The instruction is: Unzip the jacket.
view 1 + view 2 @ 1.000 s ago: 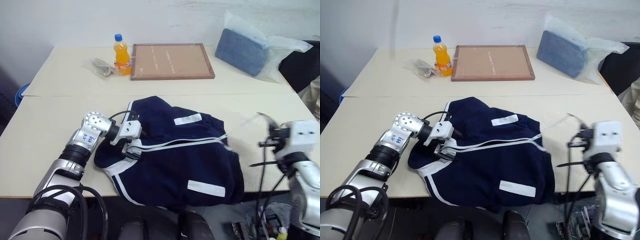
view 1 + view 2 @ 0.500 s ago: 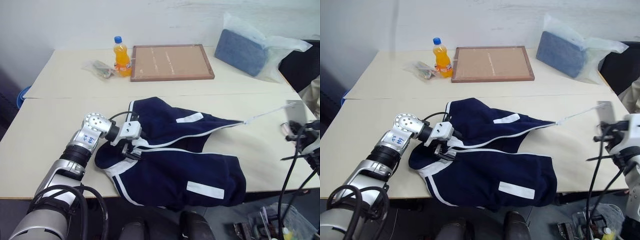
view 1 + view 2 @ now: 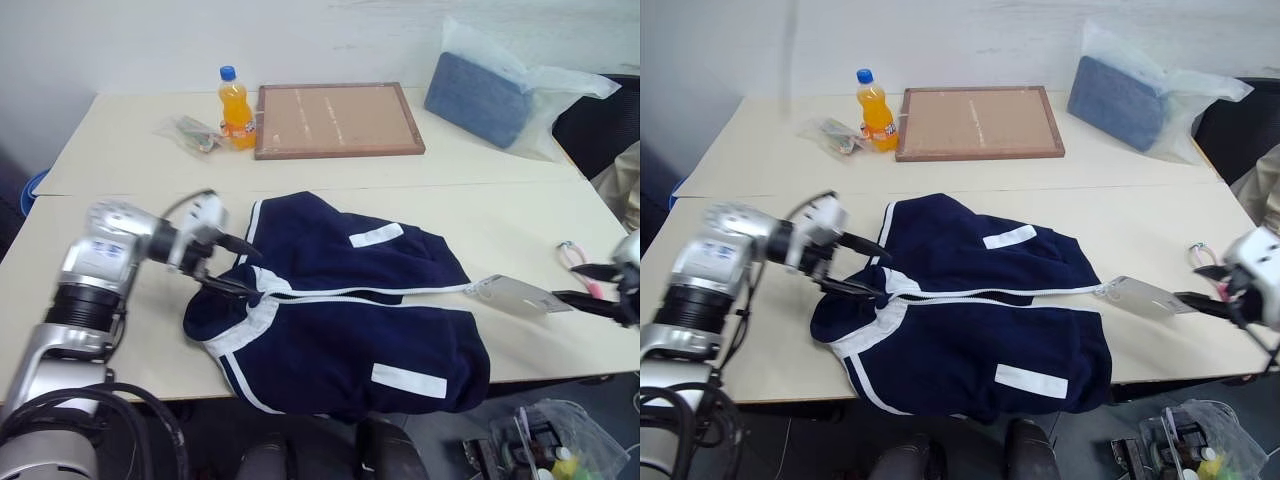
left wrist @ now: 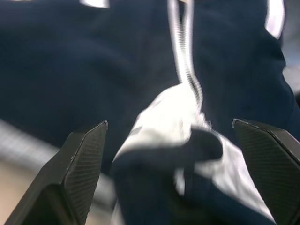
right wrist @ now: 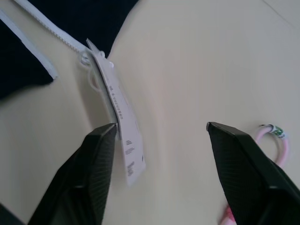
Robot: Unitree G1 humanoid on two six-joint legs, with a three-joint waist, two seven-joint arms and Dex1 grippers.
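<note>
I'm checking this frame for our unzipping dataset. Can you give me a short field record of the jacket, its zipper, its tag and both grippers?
jacket: navy-blue track jacket with white trim, lying crumpled on the beige table
zipper: white zipper running across the front from collar to hem edge
tag: white paper tag tilted up off the table beside the hem
left gripper: left gripper open, over the collar, holding nothing
right gripper: right gripper open, near the tag, not gripping it

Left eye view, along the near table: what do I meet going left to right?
left gripper → navy jacket → paper tag → pink loop → right gripper
</note>
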